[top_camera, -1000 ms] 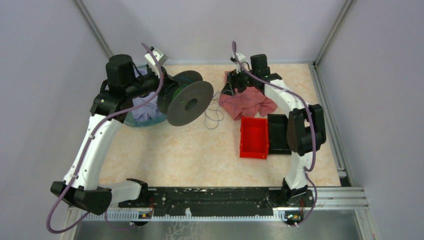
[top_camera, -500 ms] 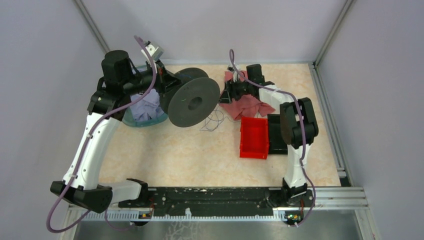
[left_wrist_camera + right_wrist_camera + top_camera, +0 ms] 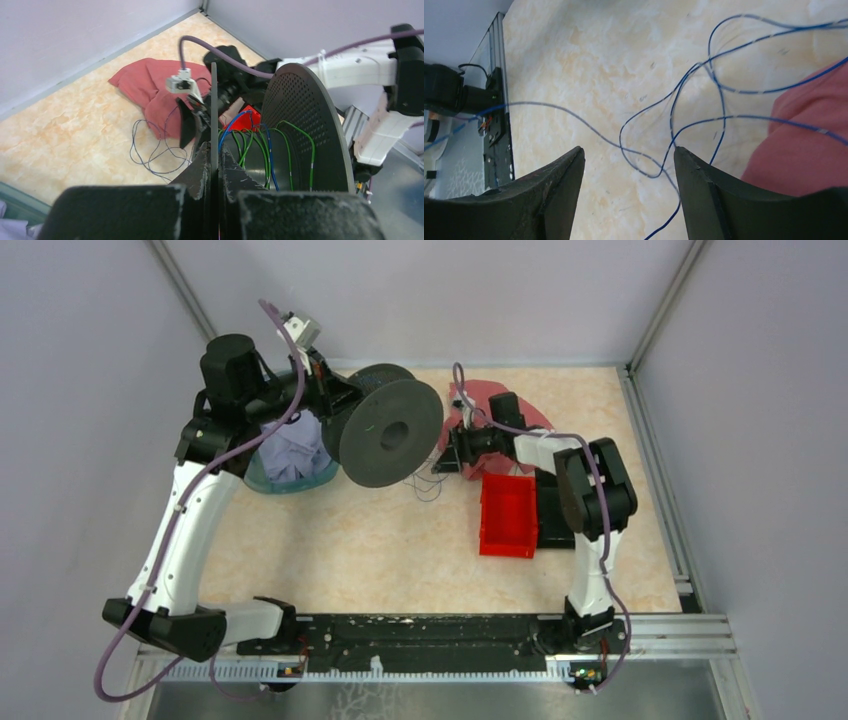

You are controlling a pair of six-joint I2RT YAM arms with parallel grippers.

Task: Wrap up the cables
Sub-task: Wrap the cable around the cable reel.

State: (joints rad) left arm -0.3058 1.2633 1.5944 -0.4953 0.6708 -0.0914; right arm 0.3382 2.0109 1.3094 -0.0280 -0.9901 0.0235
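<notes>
The cables are thin dark blue wire in loose loops on the table (image 3: pixel 428 483), between the spool and a red cloth; they also show in the left wrist view (image 3: pixel 155 150) and the right wrist view (image 3: pixel 674 115). My left gripper (image 3: pixel 335 400) (image 3: pixel 215 155) is shut on the thin flange of a large black spool (image 3: pixel 390 435) (image 3: pixel 305 130) and holds it up, tilted. Green and blue wire (image 3: pixel 270 150) lies around the spool's core. My right gripper (image 3: pixel 447 452) (image 3: pixel 629 152) is open low over the loops, and one strand runs between its fingers.
A red cloth (image 3: pixel 530 418) (image 3: pixel 145 80) (image 3: pixel 804 155) lies behind the right gripper. A red bin (image 3: pixel 508 515) and a black bin (image 3: pixel 556 508) sit right of centre. A teal bowl (image 3: pixel 262 483) holding lavender cloth sits under the left arm.
The right gripper has moved left and toward the front, off the red cloth and down over the wire loops. The left arm has raised the spool a little and turned it.
</notes>
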